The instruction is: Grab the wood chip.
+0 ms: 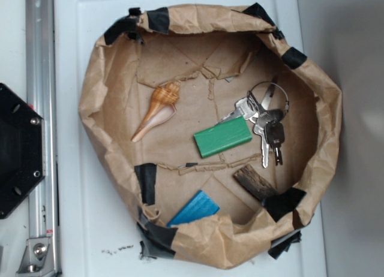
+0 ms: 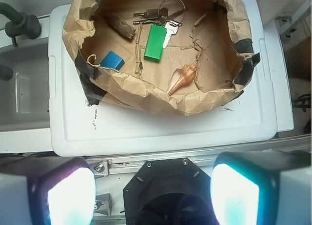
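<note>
The wood chip (image 1: 254,182) is a small dark brown streaked chunk lying on the floor of the brown paper basin (image 1: 96,109), at its lower right in the exterior view. In the wrist view the wood chip (image 2: 120,26) lies at the basin's far left. My gripper (image 2: 152,193) is open, its two glowing pads wide apart with nothing between them. It hovers over the black robot base (image 2: 170,191), well short of the basin (image 2: 146,96). The gripper does not show in the exterior view.
Inside the basin lie a green block (image 1: 222,137), a bunch of keys (image 1: 267,122), an orange-tan seashell (image 1: 157,109) and a blue block (image 1: 194,209). The basin stands on a white lid (image 2: 161,127). A metal rail (image 1: 39,127) runs along the left.
</note>
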Robot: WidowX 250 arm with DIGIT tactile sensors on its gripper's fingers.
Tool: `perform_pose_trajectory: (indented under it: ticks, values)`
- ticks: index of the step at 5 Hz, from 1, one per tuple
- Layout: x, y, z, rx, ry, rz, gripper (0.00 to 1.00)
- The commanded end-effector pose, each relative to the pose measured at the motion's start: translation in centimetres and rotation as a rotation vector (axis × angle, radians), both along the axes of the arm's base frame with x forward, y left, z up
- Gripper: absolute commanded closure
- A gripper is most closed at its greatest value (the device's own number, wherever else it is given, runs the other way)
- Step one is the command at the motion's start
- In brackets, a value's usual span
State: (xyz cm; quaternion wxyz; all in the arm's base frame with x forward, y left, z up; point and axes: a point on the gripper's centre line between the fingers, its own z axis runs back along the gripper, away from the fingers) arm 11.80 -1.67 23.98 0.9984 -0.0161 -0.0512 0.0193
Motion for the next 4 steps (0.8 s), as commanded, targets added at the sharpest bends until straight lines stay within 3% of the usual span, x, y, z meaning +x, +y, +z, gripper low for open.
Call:
perform_pose_trajectory:
  ticks: [1,2,4]
  values:
    - [0.0,0.0,0.0,0.000,0.000,0.000,0.00]
    - [5.0,-0.4,-4.3,0.169,-0.085,0.052,0.00]
    - [11.0,-1.0,-8.1,0.184,-0.166,-0.018,0.00]
